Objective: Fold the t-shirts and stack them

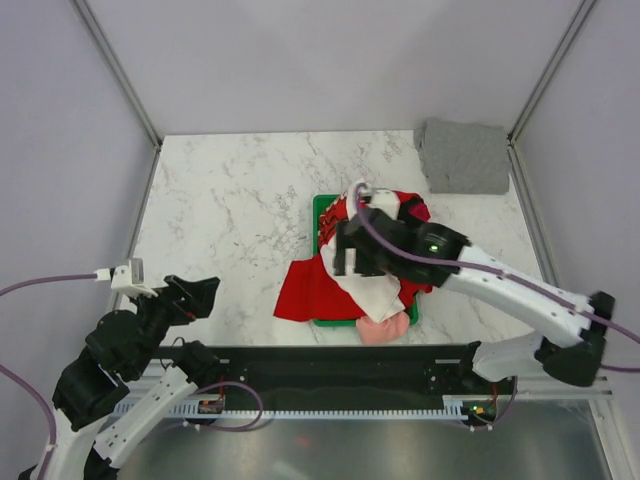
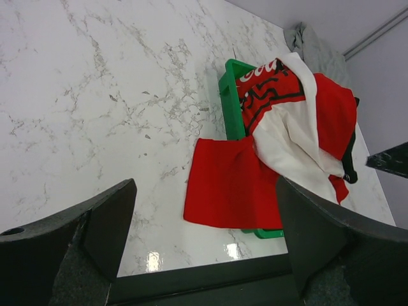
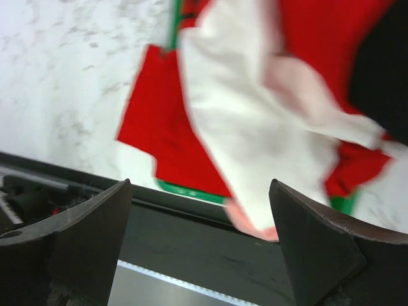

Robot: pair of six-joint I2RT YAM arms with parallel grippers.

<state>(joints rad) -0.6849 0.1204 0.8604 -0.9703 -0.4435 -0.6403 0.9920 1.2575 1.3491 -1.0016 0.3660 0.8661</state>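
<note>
The t-shirts lie heaped in and over a green crate (image 1: 322, 208) mid-table. A red one (image 1: 310, 295) spills off the crate's left side onto the marble. The large white one (image 1: 368, 285) with a red script panel (image 2: 271, 86) drapes across the top. A pink one (image 1: 380, 330) pokes out at the near edge, and a black one (image 3: 382, 64) lies underneath. A grey folded square (image 1: 463, 155) rests at the back right. My right gripper (image 1: 343, 250) hovers over the heap, open, with nothing between its fingers (image 3: 95, 223). Far off at the near left, my left gripper (image 1: 205, 298) is also open and holds nothing.
Bare marble table (image 1: 230, 210) spreads to the left of and behind the crate. Grey walls and metal posts (image 1: 118, 70) close in the back and sides. A black rail (image 1: 330, 360) runs along the near edge between the arm bases.
</note>
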